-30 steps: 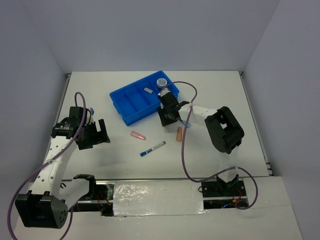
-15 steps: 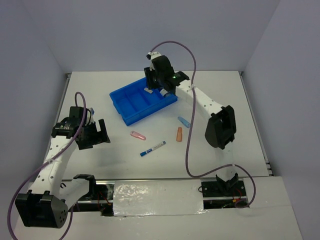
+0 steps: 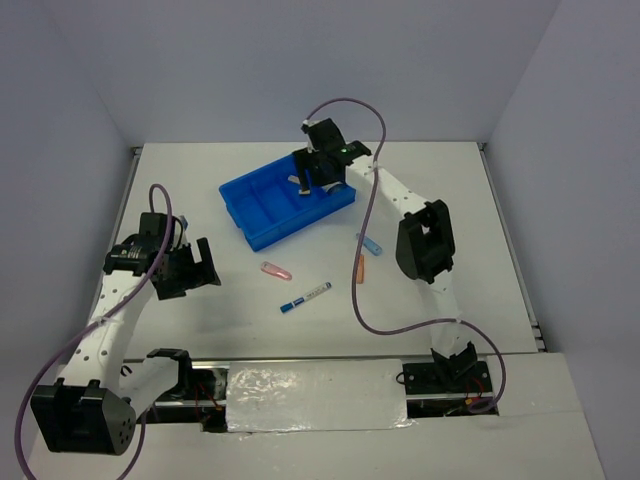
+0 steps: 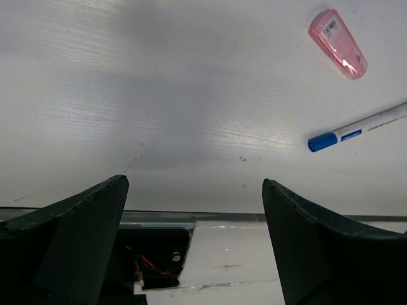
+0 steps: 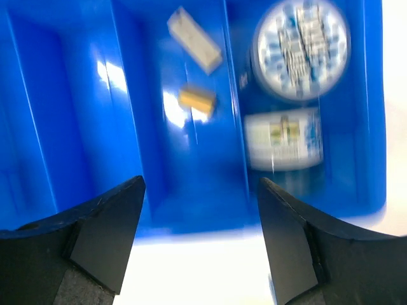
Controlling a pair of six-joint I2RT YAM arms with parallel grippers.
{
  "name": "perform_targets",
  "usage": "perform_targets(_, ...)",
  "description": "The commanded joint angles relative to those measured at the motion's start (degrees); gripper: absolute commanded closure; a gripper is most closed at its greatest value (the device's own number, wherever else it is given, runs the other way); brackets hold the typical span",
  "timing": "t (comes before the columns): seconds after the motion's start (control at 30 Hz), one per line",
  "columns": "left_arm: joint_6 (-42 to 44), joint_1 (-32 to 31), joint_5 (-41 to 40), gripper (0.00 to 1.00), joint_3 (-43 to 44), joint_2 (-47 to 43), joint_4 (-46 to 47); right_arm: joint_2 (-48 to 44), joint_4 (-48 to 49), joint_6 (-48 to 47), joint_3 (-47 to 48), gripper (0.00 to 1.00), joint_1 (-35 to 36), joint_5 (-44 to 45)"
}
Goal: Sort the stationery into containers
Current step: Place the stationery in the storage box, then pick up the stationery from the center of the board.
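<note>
Desk (image 3: 200,190) carries a blue four-compartment tray (image 3: 243,203) at far centre. The right hand (image 5: 200,197) hangs over the tray, jaws apart and empty. The left hand (image 4: 194,190) hovers at near left, jaws apart and empty. Four items lie loose outside the tray. The marker (image 3: 305,297), slanting near-left to far-right, and the pink piece (image 3: 275,270) lie rightward of the left hand, judged the nearer arm. The orange piece (image 3: 359,268) and light-blue piece (image 3: 370,243) lie nearward of the right hand
</note>
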Motion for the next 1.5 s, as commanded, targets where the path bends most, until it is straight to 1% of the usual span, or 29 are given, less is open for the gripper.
perform_targets(0.0, -6.13, -0.56, -1.10, 0.01, 0.85, 0.64, 1.60, -12.65, 1.37, 3.09, -8.44, 0.21, 0.22, 0.69)
perform_targets(0.03, -8.08, -1.26, -0.93, 0.01, 0.68, 1.25, 3.35, -18.42, 2.61, 3.88, -12.04, 0.21, 0.31, 0.95)
perform_targets(0.07, -10.53, -2.40, -1.71, 0.01, 0.59, 1.69, 3.80, -21.26, 3.57, 5.46, -19.39, 0.21, 0.31, 1.22)
perform_targets(0.1, -16.21, -6.33, -4.33, 0.01, 0.94, 2.22, 4.33, -23.99, 5.24, 6.17, -23.03, 0.21, 0.31, 1.22)
perform_targets(0.13, -19.31, -8.80, -7.06, 0.01, 1.38, 3.53, 4.94, -28.80, 5.69, 6.79, -28.98, 0.21, 0.31, 1.31)
perform_targets(0.17, -22.22, -11.26, -9.35, 0.01, 1.99, 4.50, 5.38, -31.11, 5.78, 7.92, -31.30, 0.21, 0.31, 1.13)
perform_targets(0.2, -27.47, -16.33, -12.67, 0.01, 3.21, 5.64, 5.82, -33.14, 5.87, 8.37, -33.76, 0.21, 0.22, 0.52)
perform_targets(0.23, -29.61, -18.65, -13.75, 0.01, 3.92, 8.26, 6.87, -37.07, 5.78, 8.81, -38.05, 0.21, 0.31, -0.01)
perform_targets(0.27, -31.72, -20.58, -14.81, 0.01, 4.62, 9.85, 7.66, -39.03, 5.61, 10.03, -40.01, 0.21, 0.31, -0.36)
perform_targets(0.3, -35.65, -23.91, -17.17, 0.01, 6.46, 13.26, 7.93, -43.05, 6.04, 11.09, -44.21, 0.21, 0.40, -1.93)
perform_targets(0.33, -37.96, -25.42, -18.76, 0.01, 7.52, 14.95, 7.76, -45.00, 6.39, 11.10, -44.25, 0.21, 0.48, -2.47)
perform_targets(0.37, -40.07, -26.66, -20.43, 0.01, 8.49, 16.45, 7.33, -47.11, 6.66, 11.97, -48.08, 0.21, 0.49, -2.82)
perform_targets(0.4, -44.44, -28.67, -21.75, 0.01, 9.80, 19.07, 7.06, -50.96, 6.83, 12.41, -49.86, 0.21, 0.49, -2.65)
perform_targets(0.43, -46.66, -29.39, -23.50, 0.01, 10.25, 20.14, 7.14, -52.57, 6.84, 13.20, -52.57, 0.20, 0.57, -2.65)
perform_targets(0.5, -51.92, -30.79, -24.31, 0.01, 10.87, 23.38, 8.19, -56.69, 6.57, 13.65, -54.52, 0.20, 0.57, -3.43)
perform_targets(0.57, -55.28, -31.85, -25.80, 0.01, 11.57, 25.68, 8.29, -58.46, 6.05, 14.09, -56.28, 0.20, 0.49, -3.88)
perform_targets(0.6, -57.47, -32.12, -26.15, 0.01, 12.62, 28.48, 8.46, -59.60, 5.44, 14.09, -56.90, 0.20, 0.57, -5.71)
perform_targets(0.73, -59.77, -33.35, -27.21, 0.02, 16.05, 35.08, 9.70, -62.86, 4.38, 13.74, -58.92, 0.20, 0.49, -6.60)
perform_targets(0.77, -60.82, -33.61, -27.30, 0.02, 17.71, 37.62, 9.26, -64.08, 4.03, 13.65, -59.27, 0.20, 0.49, -6.60)
perform_targets(0.9, -62.06, -34.58, -28.26, 0.04, 20.28, 42.91, 7.32, -66.11, 2.18, 11.98, -59.98, 0.20, 0.57, -7.74)
perform_targets(0.93, -62.15, -34.58, -28.26, 0.10, 20.36, 43.53, 7.76, -66.81, 1.83, 11.72, -59.98, 0.20, 0.57, -8.01)
perform_targets(0.97, -62.67, -34.67, -28.44, 0.13, 20.19, 44.58, 7.76, -67.17, 1.30, 11.54, -59.89, 0.20, 0.57, -8.18)
perform_targets(1.07, -63.29, -34.75, -27.13, 0.15, 18.52, 45.73, 9.43, -67.87, 0.34, 9.96, -59.02, 0.20, 0.57, -8.97)
perform_targets(1.1, -63.55, -35.02, -26.77, 0.18, 17.91, 45.99, 10.30, -67.79, -0.02, 9.61, -58.58, 0.20, 0.57, -9.15)
perform_targets(1.2, -63.47, -35.37, -26.07, 0.18, 17.20, 47.48, 11.62, -67.52, -1.25, 8.38, -56.56, 0.20, 0.57, -9.15)
perform_targets(1.23, -63.21, -35.63, -25.81, 0.23, 16.94, 48.36, 12.67, -67.44, -1.42, 8.20, -56.12, 0.20, 0.57, -9.24)
perform_targets(1.27, -62.86, -35.81, -25.19, 0.24, 16.68, 48.71, 13.47, -67.35, -1.51, 7.85, -55.42, 0.20, 0.57, -9.33)
perform_targets(1.37, -61.10, -36.77, -23.96, 0.35, 17.37, 50.56, 14.97, -67.26, -1.34, 7.58, -54.27, 0.19, 0.49, -10.29)
perform_targets(1.47, -60.39, -37.74, -23.61, 0.38, 18.34, 51.97, 15.32, -66.73, -1.16, 7.32, -53.65, 0.19, 0.57, -10.91)
